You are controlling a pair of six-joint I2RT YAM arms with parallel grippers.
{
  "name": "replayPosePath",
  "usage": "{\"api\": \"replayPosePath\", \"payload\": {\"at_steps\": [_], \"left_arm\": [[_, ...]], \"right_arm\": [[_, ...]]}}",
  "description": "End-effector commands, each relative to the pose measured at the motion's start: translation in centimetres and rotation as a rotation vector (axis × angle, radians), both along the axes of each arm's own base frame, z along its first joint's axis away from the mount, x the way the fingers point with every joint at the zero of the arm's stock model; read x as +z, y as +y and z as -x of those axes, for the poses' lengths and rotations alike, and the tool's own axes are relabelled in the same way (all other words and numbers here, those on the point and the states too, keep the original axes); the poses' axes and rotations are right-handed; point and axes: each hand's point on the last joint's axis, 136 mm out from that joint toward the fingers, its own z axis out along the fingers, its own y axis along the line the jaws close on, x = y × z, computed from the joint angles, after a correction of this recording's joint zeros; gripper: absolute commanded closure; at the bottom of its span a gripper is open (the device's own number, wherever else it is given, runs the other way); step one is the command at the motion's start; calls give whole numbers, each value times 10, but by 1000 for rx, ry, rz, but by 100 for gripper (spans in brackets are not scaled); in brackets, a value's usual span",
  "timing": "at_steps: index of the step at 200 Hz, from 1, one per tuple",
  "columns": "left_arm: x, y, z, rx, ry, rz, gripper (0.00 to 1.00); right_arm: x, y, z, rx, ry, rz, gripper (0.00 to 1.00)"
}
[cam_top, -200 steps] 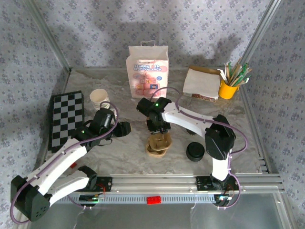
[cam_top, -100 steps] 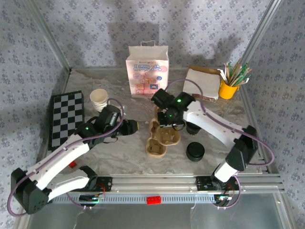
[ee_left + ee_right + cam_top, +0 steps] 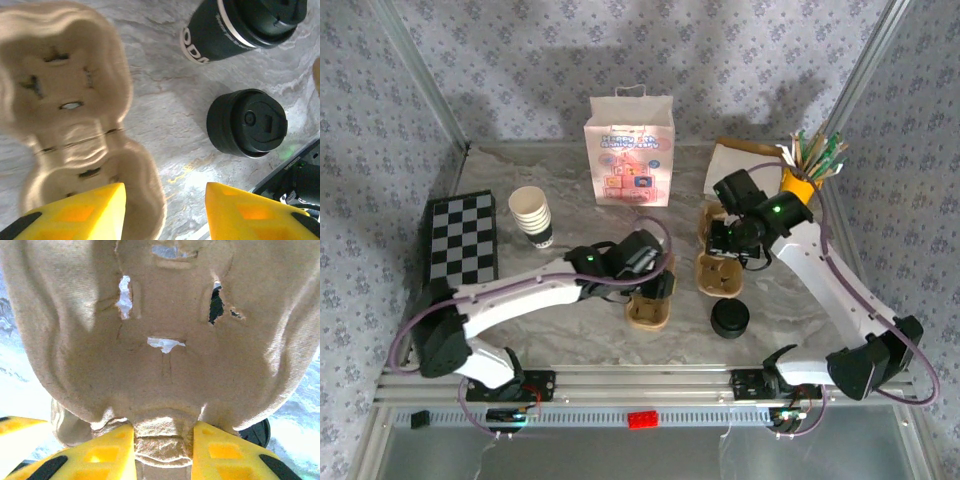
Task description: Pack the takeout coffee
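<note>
The cream paper cup (image 3: 532, 215) with a dark lower part stands at the back left, far from both grippers. The black lid (image 3: 729, 318) (image 3: 247, 122) sits on the marble near the front, looking like a short stack. My right gripper (image 3: 727, 243) (image 3: 163, 450) is shut on the middle ridge of a brown pulp carrier (image 3: 718, 270) (image 3: 160, 330), holding it above the table. My left gripper (image 3: 660, 290) (image 3: 165, 210) is open over the rim of a second carrier (image 3: 647, 312) (image 3: 65, 115), one finger above the carrier and the other above bare table.
A white paper bag (image 3: 629, 150) stands at the back centre. White napkins (image 3: 745, 170) and a yellow holder of stirrers (image 3: 800, 185) are at the back right. A checkerboard (image 3: 460, 250) lies at the left. A black cup (image 3: 235, 25) stands upright beyond the lid.
My right gripper has pulled one carrier off the other and carried it right and back. My left arm has swung right, over the carrier left on the table.
</note>
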Motion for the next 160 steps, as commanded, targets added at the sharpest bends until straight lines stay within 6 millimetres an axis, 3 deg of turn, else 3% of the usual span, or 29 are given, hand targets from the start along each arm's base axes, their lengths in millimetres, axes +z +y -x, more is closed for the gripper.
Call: {"api": "replayPosePath", "payload": {"at_steps": [1, 34, 77, 131, 160], "left_arm": [[-1, -22, -4, -17, -23, -42, 56], [-27, -43, -9, -27, 0, -125, 60], [-53, -52, -21, -17, -1, -207, 63], [-81, -28, -39, 79, 0, -339, 64], [-88, -1, -38, 111, 8, -432, 64]], "right_arm": [[-3, -9, 9, 25, 26, 9, 73], [-6, -21, 6, -14, 25, -21, 73], [-7, -30, 3, -29, 19, -22, 73], [-7, -36, -1, -38, 12, -7, 73], [-6, -34, -4, -38, 10, -20, 73]]}}
